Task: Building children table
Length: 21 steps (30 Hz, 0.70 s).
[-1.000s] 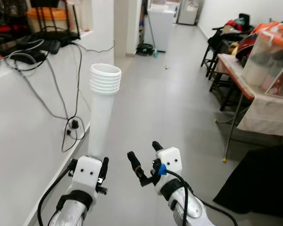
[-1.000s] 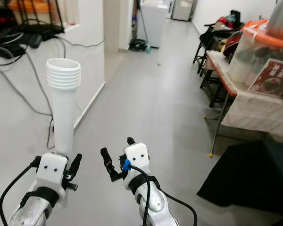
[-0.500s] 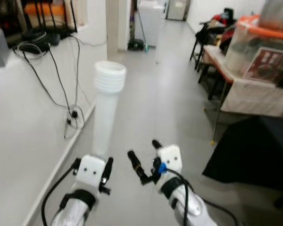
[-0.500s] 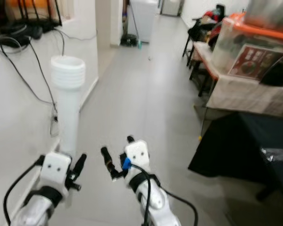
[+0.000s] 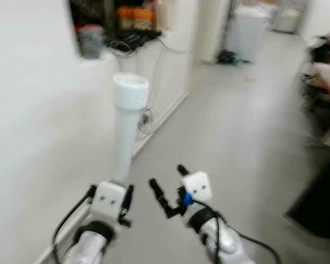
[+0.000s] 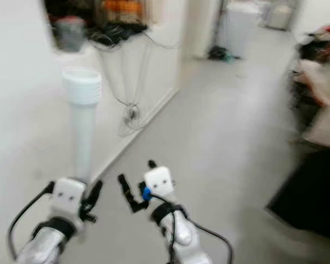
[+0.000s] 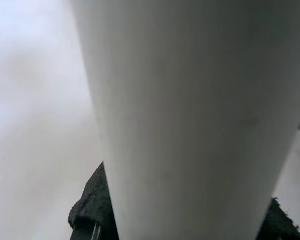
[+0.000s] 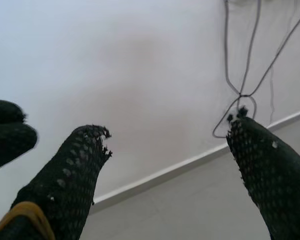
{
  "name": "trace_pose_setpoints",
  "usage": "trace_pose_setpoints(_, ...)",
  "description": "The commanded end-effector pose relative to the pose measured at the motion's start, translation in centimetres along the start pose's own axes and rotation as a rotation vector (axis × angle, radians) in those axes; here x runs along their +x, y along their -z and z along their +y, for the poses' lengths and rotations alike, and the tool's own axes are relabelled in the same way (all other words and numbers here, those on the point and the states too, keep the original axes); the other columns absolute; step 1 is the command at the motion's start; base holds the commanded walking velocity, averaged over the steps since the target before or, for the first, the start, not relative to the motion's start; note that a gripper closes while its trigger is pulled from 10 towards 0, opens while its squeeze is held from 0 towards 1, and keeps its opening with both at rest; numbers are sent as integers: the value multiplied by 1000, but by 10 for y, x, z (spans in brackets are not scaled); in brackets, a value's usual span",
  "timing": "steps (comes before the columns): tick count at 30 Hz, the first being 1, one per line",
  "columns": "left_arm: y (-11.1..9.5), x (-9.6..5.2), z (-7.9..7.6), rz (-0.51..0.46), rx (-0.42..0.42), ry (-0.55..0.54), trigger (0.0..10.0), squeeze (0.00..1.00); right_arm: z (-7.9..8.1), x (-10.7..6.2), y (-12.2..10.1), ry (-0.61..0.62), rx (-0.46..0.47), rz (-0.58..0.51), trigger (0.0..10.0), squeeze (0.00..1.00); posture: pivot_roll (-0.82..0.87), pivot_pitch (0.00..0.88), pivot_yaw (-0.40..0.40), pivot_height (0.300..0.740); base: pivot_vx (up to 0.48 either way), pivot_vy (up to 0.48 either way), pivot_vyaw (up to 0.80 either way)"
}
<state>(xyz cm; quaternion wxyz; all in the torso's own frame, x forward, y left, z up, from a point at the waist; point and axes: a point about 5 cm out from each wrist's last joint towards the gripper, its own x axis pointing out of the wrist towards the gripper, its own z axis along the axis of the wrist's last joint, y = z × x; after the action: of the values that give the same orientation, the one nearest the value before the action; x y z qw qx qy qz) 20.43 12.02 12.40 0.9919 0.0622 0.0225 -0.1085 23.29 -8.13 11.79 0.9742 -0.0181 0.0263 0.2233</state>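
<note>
No readable text, labels, brands or numbers anywhere. My head views are motion-blurred; the containers on the shelf [image 5: 115,41] at 11 o'clock are too smeared to read. My wrist views carry no print either.

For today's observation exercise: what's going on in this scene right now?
A humanoid robot is turning left in a hallway, carrying a tall white table leg upright in its left gripper. Its right gripper is held out beside it, open and empty. A white wall with hanging cables is on its left. The picture is blurred.
</note>
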Motion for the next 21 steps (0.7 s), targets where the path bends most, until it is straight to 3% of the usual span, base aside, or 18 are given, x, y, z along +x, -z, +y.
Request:
trace_pose_setpoints(1, -2, 2, -1, -11, 5, 5, 10000, 0, 0, 0, -1, 3, 12, -6, 10000, 0, 82, 0, -73, 740, -337, 0, 800)
trace_pose_setpoints(21, 2, 17, -6, -21, -14, 20, 10000, 0, -13, 2, 4, 37, 0, 4, 10000, 0, 43, 0, -58, 740, -353, 0, 800)
